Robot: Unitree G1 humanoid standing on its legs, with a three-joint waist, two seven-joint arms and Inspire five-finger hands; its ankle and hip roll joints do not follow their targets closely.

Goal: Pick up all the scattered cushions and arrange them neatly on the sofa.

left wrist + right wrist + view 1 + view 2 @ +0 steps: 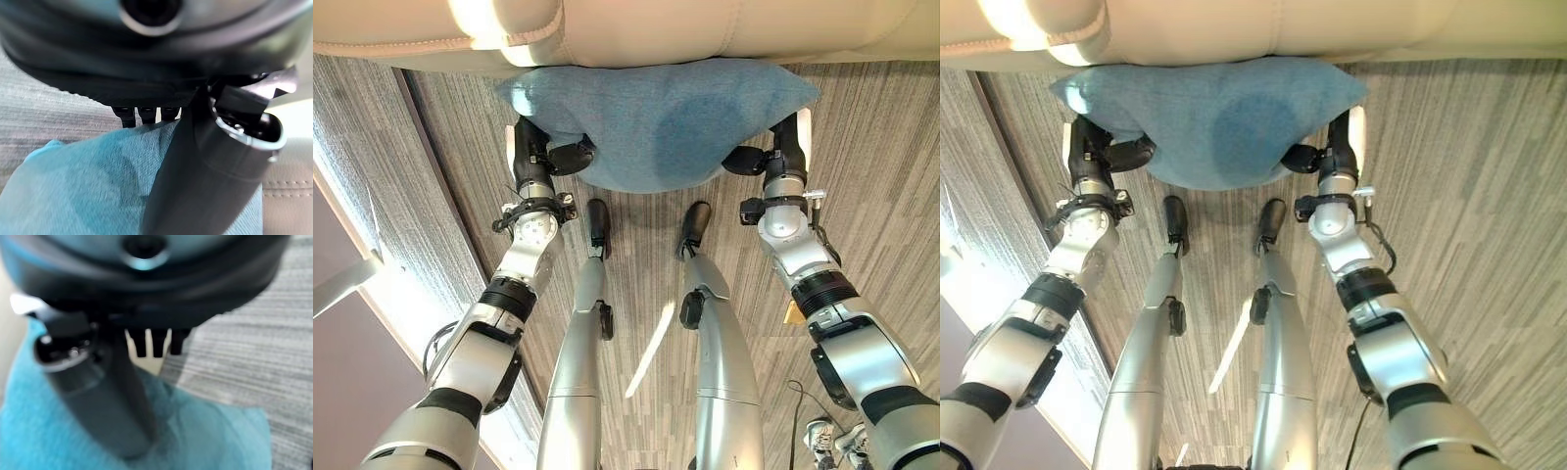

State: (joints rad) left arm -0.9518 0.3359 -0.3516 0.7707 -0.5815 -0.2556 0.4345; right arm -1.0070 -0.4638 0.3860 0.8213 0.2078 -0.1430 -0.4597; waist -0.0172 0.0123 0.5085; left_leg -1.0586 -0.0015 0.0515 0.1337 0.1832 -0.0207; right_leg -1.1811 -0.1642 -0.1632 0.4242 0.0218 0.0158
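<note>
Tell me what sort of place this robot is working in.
Probably a living room or lounge: a cream sofa stands on grey wood-grain flooring, and the left hand and right hand reach around a blue cushion just before it.

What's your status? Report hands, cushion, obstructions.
Left hand and right hand are open at opposite sides of the blue fabric cushion, thumbs on top. Cushion still on the floor, at the cream leather sofa's front edge. Nothing in the way.
</note>
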